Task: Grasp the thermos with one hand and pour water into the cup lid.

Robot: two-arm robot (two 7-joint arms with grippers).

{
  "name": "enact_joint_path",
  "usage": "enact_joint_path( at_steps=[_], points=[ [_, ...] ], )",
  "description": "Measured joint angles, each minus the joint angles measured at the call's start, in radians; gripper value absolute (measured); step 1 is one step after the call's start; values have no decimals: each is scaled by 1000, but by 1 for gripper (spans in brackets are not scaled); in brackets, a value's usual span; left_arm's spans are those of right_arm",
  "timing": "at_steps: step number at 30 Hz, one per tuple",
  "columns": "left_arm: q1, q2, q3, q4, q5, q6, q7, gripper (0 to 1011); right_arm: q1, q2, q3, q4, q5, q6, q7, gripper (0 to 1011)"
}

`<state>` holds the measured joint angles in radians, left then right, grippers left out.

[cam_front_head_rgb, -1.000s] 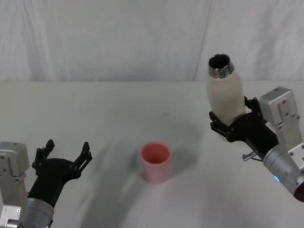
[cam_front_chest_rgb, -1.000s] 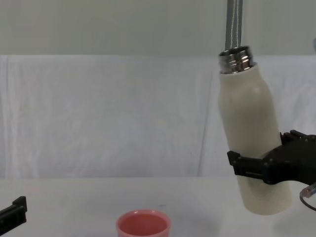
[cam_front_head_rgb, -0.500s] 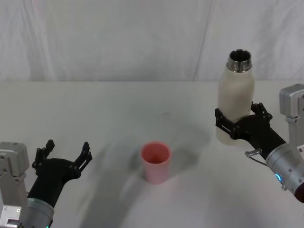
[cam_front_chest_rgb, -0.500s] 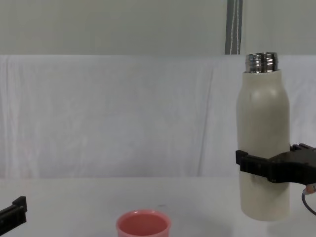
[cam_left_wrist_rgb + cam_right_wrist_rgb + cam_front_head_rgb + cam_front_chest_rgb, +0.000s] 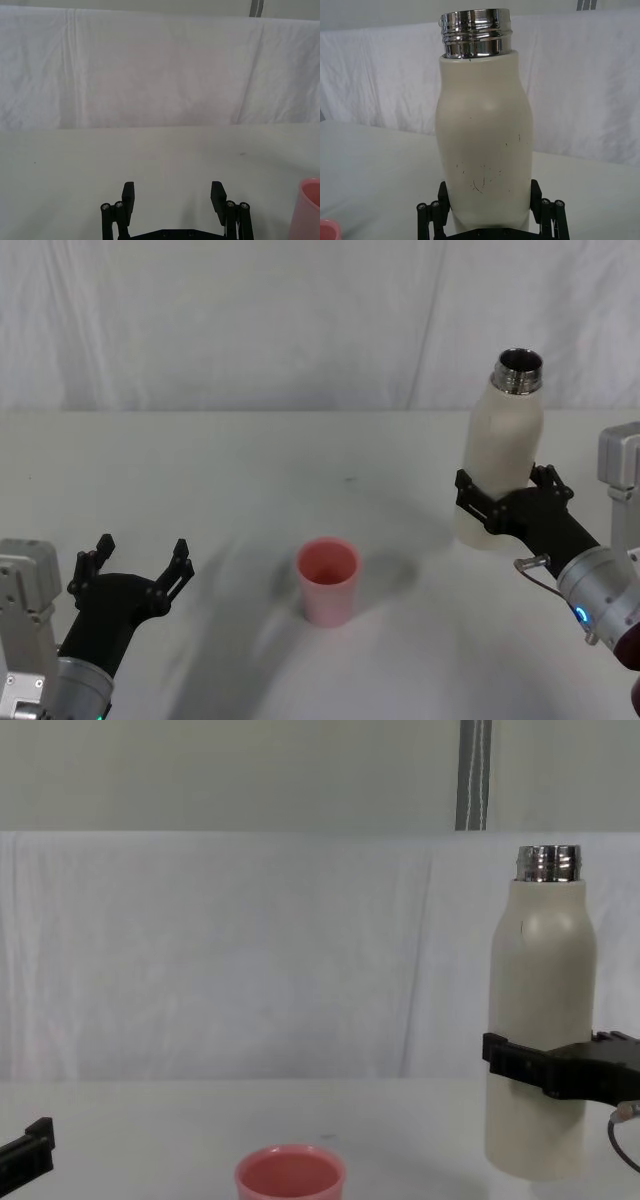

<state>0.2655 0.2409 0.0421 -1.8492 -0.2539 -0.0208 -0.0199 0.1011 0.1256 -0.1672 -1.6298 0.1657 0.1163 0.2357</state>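
The thermos (image 5: 503, 455) is a tall cream-white bottle with an open steel neck, upright at the right of the table. My right gripper (image 5: 503, 496) is shut around its lower body, seen from close up as the thermos (image 5: 485, 150) between the black fingers (image 5: 536, 192). From the chest, the thermos (image 5: 540, 1010) has its base at or just above the tabletop. The pink cup lid (image 5: 328, 580) stands upright in the middle, well left of the thermos; the cup lid (image 5: 291, 1175) looks empty. My left gripper (image 5: 142, 552) rests open at the near left, holding nothing.
The white table (image 5: 250, 470) carries nothing else between the cup lid and either gripper. A white cloth backdrop (image 5: 250, 320) hangs behind the far edge. The cup lid's rim (image 5: 310, 205) sits just beside the left gripper's (image 5: 172, 192) line of sight.
The thermos was raised and tilted with its neck toward the cup lid; it has swung upright, moved right and come down. The left arm and the cup lid have not moved.
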Motion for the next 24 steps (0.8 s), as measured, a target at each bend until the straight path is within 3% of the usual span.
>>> enact_joint_path(
  at_steps=[24],
  points=[
    [0,0,0,0,0,0,0,1001,8,20,-42,48,34,-23,-37,960]
  ],
)
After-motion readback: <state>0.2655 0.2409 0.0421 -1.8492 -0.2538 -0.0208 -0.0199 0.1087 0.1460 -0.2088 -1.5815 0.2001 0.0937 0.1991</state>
